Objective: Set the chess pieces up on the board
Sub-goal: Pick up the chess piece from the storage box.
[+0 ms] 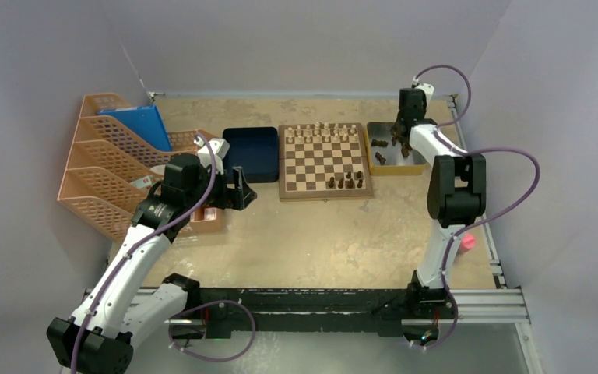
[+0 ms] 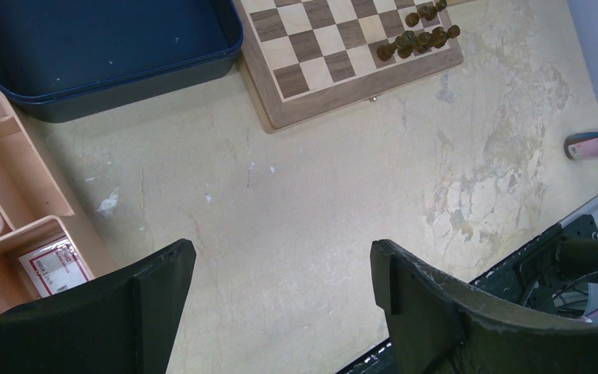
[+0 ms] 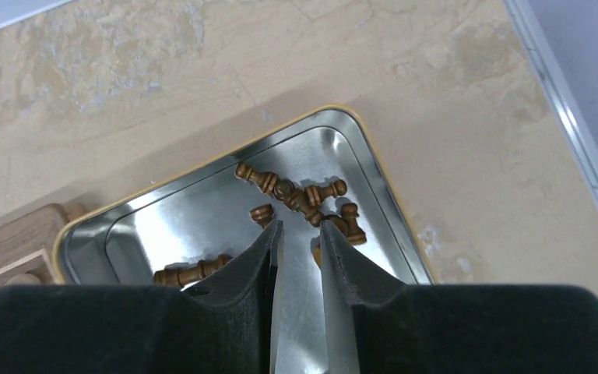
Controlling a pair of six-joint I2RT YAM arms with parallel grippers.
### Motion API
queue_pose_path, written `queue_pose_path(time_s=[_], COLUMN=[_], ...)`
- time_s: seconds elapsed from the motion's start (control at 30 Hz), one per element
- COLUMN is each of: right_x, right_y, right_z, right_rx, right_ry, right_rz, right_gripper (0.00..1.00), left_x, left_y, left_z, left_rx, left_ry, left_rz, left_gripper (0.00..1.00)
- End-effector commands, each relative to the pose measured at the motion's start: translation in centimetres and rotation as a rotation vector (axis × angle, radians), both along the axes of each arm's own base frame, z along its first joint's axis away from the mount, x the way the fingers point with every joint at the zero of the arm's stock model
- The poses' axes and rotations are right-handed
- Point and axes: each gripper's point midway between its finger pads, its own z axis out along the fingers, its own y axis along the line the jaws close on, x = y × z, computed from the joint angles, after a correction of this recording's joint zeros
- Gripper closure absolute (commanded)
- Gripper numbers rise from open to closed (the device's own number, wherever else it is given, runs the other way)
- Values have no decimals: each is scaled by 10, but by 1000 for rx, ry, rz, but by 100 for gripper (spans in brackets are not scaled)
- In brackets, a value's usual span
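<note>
While left gripper [image 2: 280, 253] hangs spread wide, right gripper [image 3: 300, 227] hovers, fingers a slit apart & empty, over chess pieces [image 3: 296, 195] in silver tray [image 3: 374, 171]; next: pinch one, carry to board [image 1: 325, 195]

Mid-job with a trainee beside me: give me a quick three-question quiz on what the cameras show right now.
1. True or false: the left gripper holds a chess piece.
2. The loose dark chess pieces lie in: A) the blue tray B) the silver tray C) the orange rack.
3. Which gripper hovers over them?
Key: 1 false, its fingers are open over bare table. 2 B. 3 the right gripper.
</note>
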Motion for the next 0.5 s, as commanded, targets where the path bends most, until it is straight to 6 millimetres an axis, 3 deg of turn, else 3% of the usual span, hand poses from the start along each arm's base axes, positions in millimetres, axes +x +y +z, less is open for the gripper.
queue_pose_path(time_s=[0.0, 0.23, 0.47], right_x=[31, 44, 53], right_y=[6, -12, -5], right_z=[20, -3, -12], right_rx=[-12, -26, -27], right_ry=[-107, -93, -86], right_rz=[86, 115, 184], right_gripper=[74, 73, 70], left_x=[1, 3, 5], left_y=[-2, 0, 1], left_z=[7, 4, 1], left_rx=[-12, 0, 9], left_ry=[-35, -28, -21], left_rz=[-11, 4, 12], left_gripper=[17, 17, 17])
